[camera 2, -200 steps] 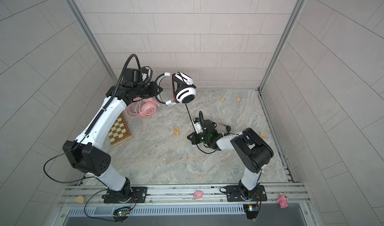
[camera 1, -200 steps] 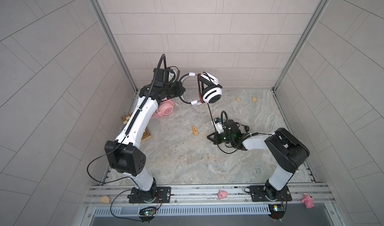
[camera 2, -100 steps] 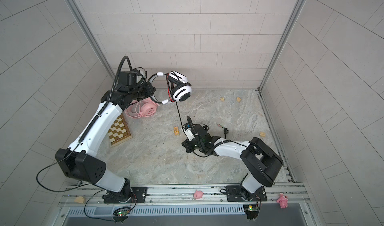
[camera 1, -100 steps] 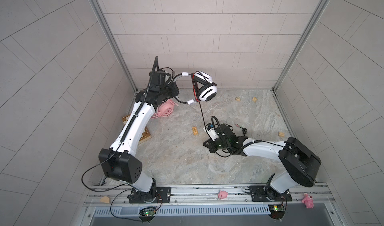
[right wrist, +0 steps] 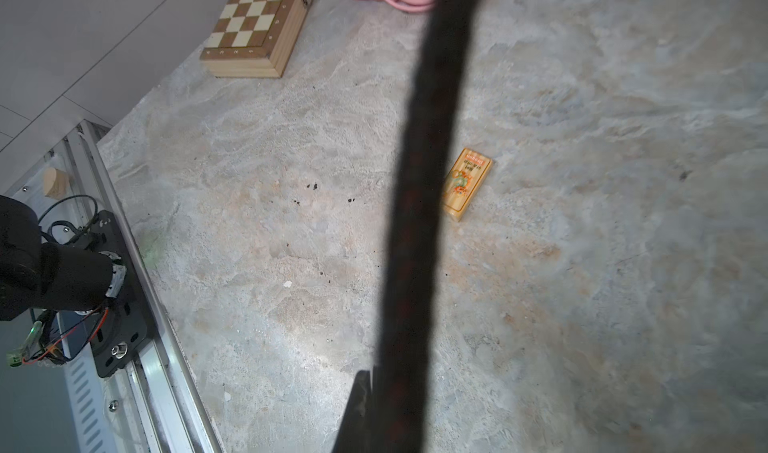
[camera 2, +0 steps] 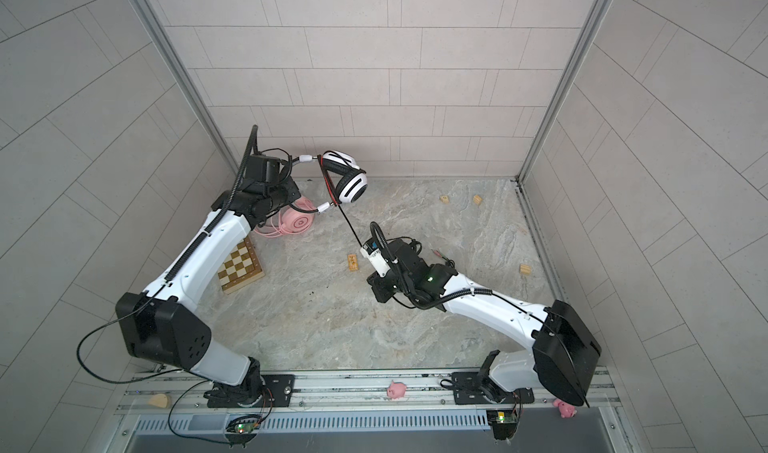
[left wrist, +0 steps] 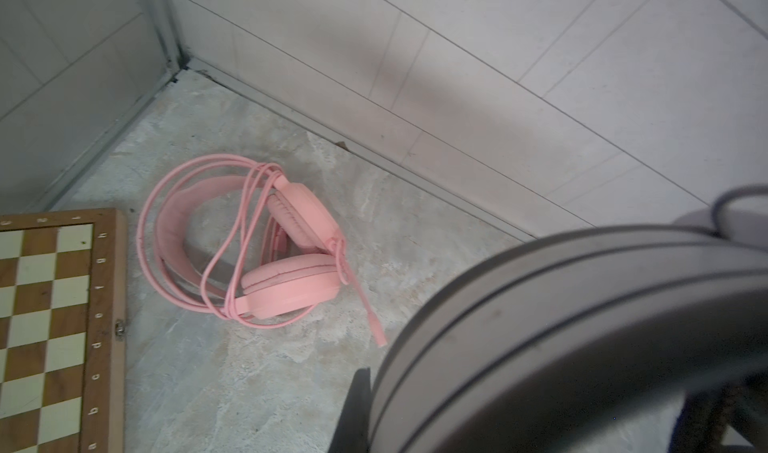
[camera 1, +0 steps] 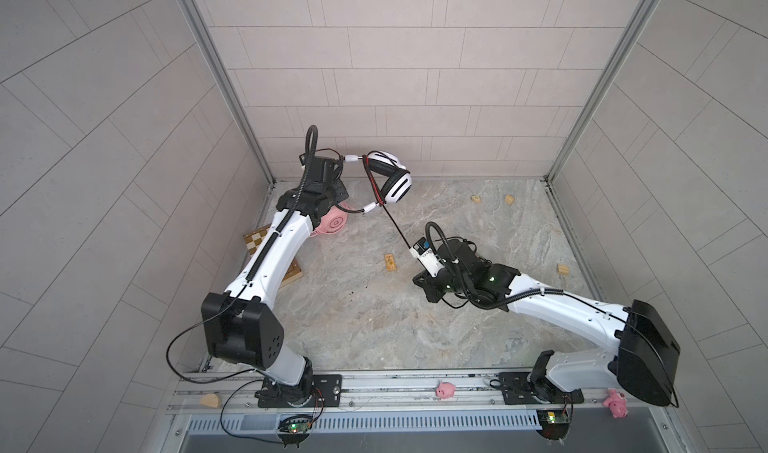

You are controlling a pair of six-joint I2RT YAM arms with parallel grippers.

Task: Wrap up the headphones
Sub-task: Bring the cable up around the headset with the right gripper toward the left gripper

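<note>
The white-and-black headset [camera 1: 392,178] hangs in the air close to the back wall, cups folded together and the band arching away toward the left arm. Its black cable [camera 1: 397,230] already makes a few turns strung across the two ends of the band, just beside the cups. From the lower end it leaves as one tight, straight line, slanting down and forward to the right gripper [camera 1: 422,282].

That line is what the coming move turns on, I'd say. The headset lies up, back and to the left of the right gripper, and the cable's long axis points straight from one to the other. To lay another turn, the right arm would have to carry its end round the band across that axis without letting it slacken.

The left gripper [camera 1: 338,187] is closed on the curve of the band and carries the whole headset. The right gripper is shut tight on the cable — its wrist view shows the dark strand [right wrist: 424,205] running right out from the fingers. Too hard a pull might drag the band out of the left's pinch.

The pink headset [left wrist: 266,247] lies on the floor in the back left corner with its cable looped round it, near the chessboard [left wrist: 54,326].
</note>
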